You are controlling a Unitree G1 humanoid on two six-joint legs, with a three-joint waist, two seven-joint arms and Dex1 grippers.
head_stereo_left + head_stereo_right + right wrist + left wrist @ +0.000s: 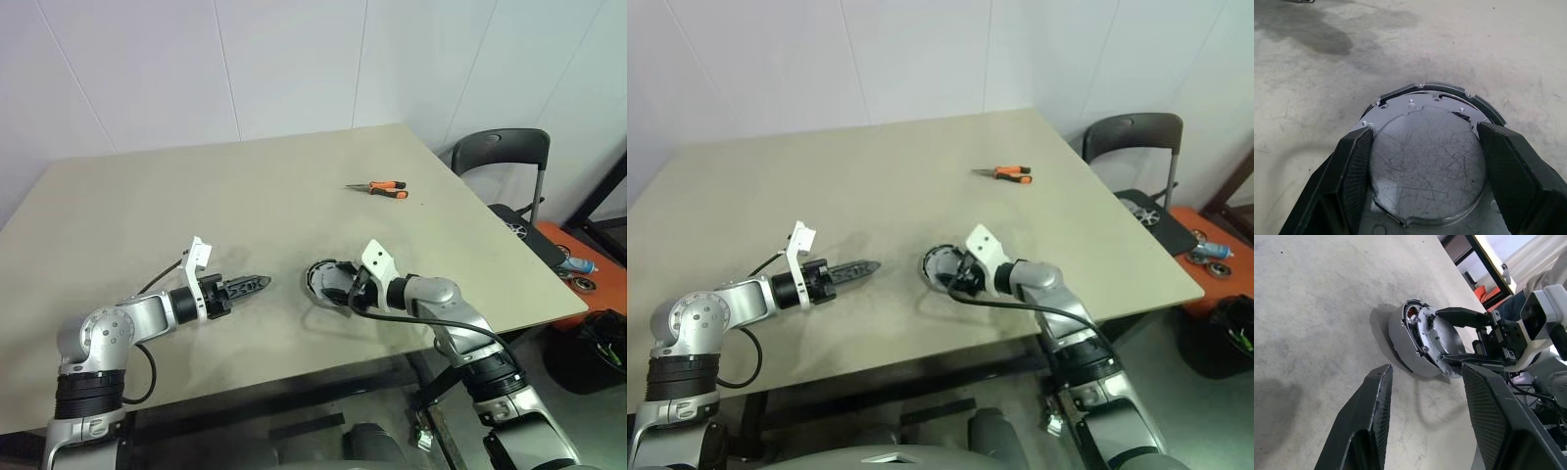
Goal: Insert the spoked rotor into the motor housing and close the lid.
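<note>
While resting tilted on the counter point(147, 196) near its front edge, motor housing point(1400, 340) showing copper windings beneath the lid point(1427, 161); right gripper point(1420, 161) straddling the lid, fingers point(1354, 166) set against both sides; left gripper point(1425, 396) hovering nearby, part-open, holding nothing; orange-handled pliers point(379, 188) lying farther back

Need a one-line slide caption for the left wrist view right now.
Right claw straddles the lid on the tilted motor housing; left claw waits open nearby.
</note>
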